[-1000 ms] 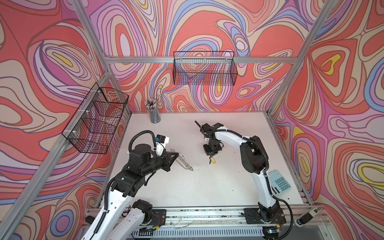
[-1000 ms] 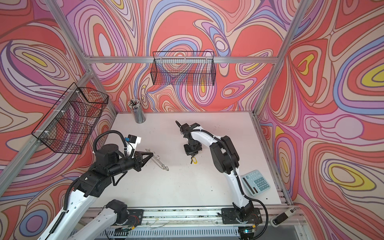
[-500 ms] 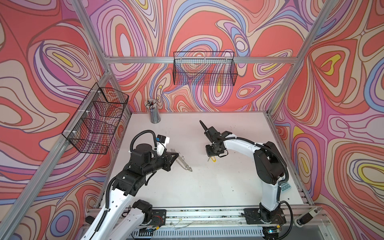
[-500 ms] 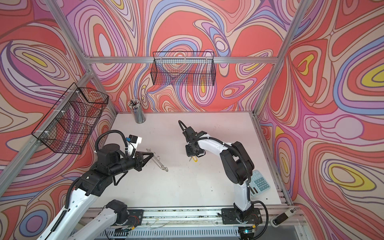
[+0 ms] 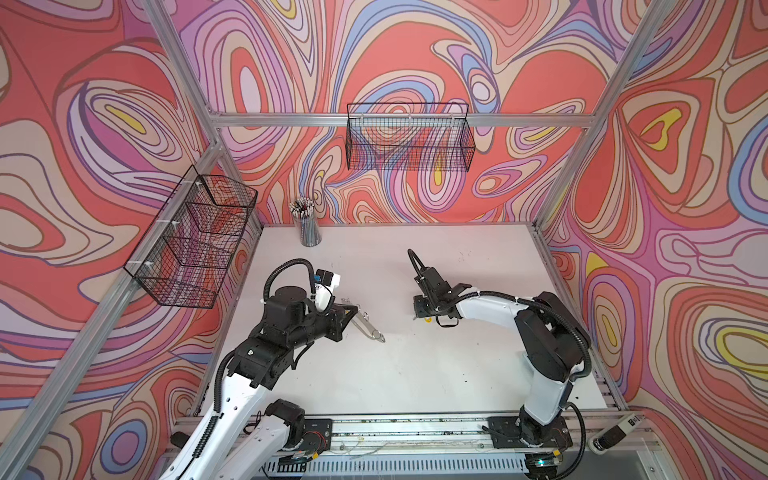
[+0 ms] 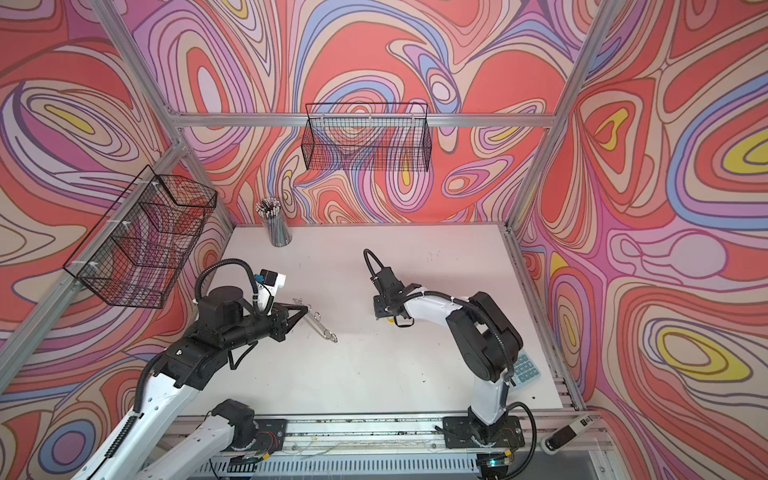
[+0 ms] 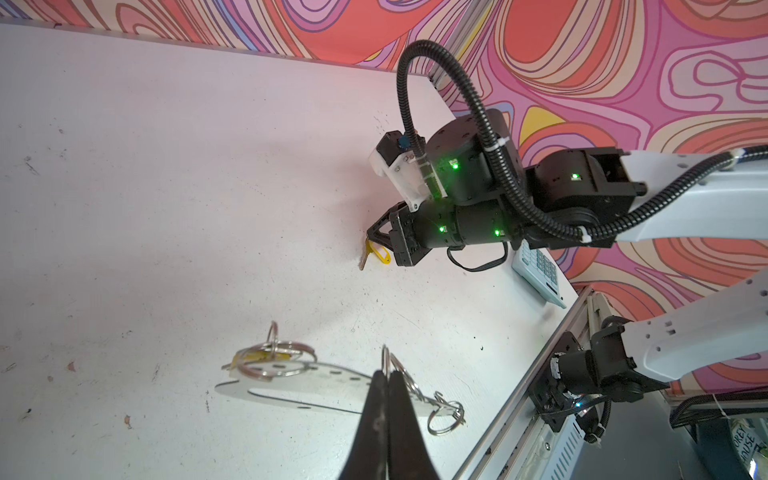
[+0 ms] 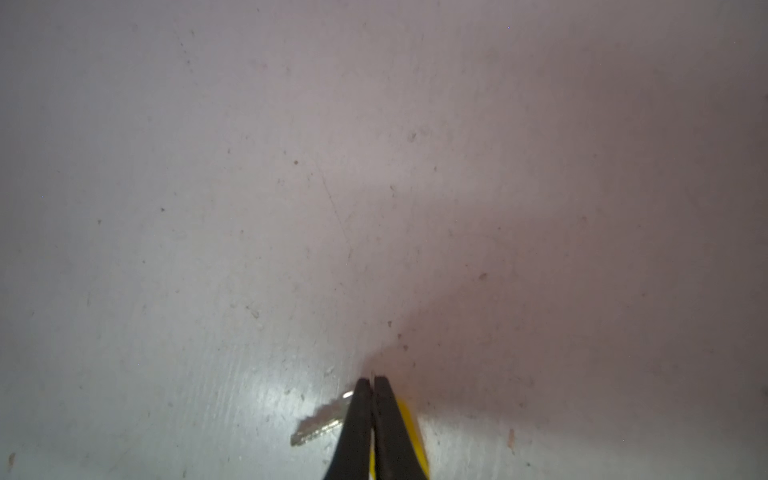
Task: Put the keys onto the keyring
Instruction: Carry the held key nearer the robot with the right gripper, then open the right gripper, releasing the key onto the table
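over the white table [image 5: 415, 374], left of middle in both top views, the left gripper [image 5: 356, 309] has its fingers squeezed together on one of the wire rings of the keyring [image 5: 369, 325]. that's the flat metal plate running out from its tip toward the middle of the table. the left wrist view shows the ring poking up between the closed fingers [image 7: 374, 415]. at the plate's far end a few more rings sit piled over a yellow tag [image 7: 257, 355]. the plate is hanging well clear of the table.

over on the right, well apart from the plate, the right gripper [image 5: 417, 316] points down and is clamped shut on a key [image 8: 318, 428]. it seems to have it by the little ring at the top, with the silver blade sticking out one side and its own yellow tag [image 8: 409, 419] out the other. the key is low, right by the surface, no idea if it's touching.

a calculator [image 6: 525, 370] lies near the right arm's base, and a cup of pencils [image 5: 309, 226] stands in the back left corner.
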Robot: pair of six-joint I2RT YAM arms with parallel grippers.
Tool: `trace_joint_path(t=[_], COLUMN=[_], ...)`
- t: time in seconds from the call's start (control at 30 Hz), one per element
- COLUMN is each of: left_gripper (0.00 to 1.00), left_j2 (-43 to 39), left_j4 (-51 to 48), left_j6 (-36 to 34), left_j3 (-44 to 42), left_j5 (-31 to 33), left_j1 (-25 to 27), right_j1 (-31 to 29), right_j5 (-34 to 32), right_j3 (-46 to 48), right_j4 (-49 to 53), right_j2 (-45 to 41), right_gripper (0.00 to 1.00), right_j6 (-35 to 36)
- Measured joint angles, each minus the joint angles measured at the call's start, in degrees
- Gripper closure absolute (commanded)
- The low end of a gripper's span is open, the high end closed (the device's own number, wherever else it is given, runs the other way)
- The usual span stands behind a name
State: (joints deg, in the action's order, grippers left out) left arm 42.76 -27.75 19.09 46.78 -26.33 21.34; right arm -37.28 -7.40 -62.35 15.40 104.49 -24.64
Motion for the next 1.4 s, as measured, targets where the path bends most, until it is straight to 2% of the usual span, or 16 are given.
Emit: trace_joint_path(t=[0.43,0.83,0.93,1.1,1.27,1.4], left_gripper=[1.0,1.0,1.0,1.0,1.0,1.0], left_j2=[0.5,0.9,0.9,1.2,1.1,1.0], left_j4=[0.0,0.0,0.0,0.0,0.0,0.0], left_j6=[0.0,0.0,0.0,0.0,0.0,0.0], left_j3=[-0.1,-0.1,-0.1,-0.1,-0.1,-0.1], left_j5=[0.7,0.8,0.8,0.6,0.6,0.6], left_j1=[0.0,0.0,0.0,0.0,0.0,0.0], right_j1=[-4.4,-9.4,-9.5,-9.6,-9.6,-9.1], right_j5=[-9.8,-19.2,-19.7,-19.5,-17.8,-15.5], right_j3=[16.5,22.5,22.7,21.3,15.1,7.6], right_j4=[-27.7,-49.7,-50.5,-45.7,-35.6,-25.1], right_j2=[-1.4,4.5,4.7,2.9,-1.0,-2.4], right_gripper=[1.0,1.0,0.81,0.62,0.57,0.57], right_j6=[-0.5,-1.1,-1.6,-1.7,-2.4,-2.5])
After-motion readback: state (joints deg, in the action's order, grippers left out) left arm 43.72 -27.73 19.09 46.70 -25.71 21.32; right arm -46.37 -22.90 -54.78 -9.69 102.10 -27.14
